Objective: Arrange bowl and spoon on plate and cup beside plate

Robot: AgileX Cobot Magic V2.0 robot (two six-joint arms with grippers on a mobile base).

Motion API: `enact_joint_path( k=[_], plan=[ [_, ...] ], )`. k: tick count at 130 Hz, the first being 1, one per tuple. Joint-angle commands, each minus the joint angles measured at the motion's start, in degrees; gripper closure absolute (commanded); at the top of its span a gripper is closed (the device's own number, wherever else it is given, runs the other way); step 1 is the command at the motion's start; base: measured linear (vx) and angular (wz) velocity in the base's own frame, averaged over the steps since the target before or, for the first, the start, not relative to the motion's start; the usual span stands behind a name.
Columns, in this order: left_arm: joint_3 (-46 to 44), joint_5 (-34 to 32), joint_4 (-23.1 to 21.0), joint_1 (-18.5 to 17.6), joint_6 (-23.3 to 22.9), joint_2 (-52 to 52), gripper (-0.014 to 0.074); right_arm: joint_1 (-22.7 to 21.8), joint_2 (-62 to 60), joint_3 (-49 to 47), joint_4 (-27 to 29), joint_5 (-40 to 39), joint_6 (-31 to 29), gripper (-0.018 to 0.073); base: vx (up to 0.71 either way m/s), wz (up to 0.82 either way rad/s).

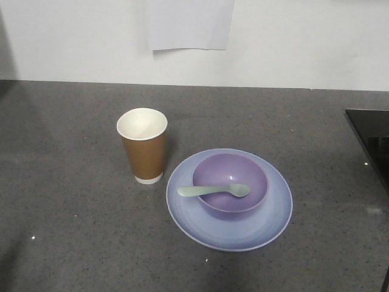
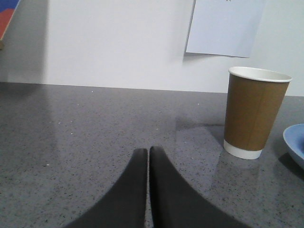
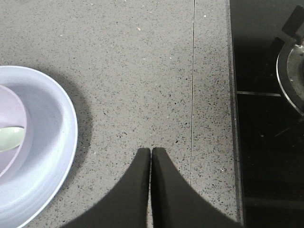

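Spoon (image 1: pixel 213 191) is balanced across the bowl (image 1: pixel 230 182) on the plate (image 1: pixel 229 199); both claws, left (image 2: pixel 148 156) and right (image 3: pixel 150 156), are closed and empty, so a sweep could topple the nearby cup (image 1: pixel 143 145).

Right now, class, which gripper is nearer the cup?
Left. The left gripper sits shut beside the cup; the right gripper is beyond the plate, cup out of view.

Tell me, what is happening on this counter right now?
Nothing is being handled. The bowl sits on the plate, with the spoon lying across the bowl. The cup stands upright beside the plate. The left claw and right claw are shut and empty, away from everything.
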Motion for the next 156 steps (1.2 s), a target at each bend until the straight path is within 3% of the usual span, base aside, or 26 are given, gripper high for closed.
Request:
enact_joint_path(
  k=[1, 38, 156],
  plan=[
    [0.6, -4.1, -0.6, 0.0, 0.1, -1.0, 0.0604, -0.3, -0.9, -1.5, -0.2, -3.0, -0.4, 0.0568, 0.0, 0.0],
    [0.6, -4.2, -3.3, 0.0, 4.6, -1.0, 0.0604, -0.3, -0.9, -1.5, -0.2, -3.0, -0.4, 0.0568, 0.0, 0.0],
    [0.6, -2.3, -3.3, 0.1, 4.5, -0.9, 0.0604, -0.3, -0.9, -1.5, -0.2, -3.0, -0.4, 0.0568, 0.0, 0.0]
  ],
)
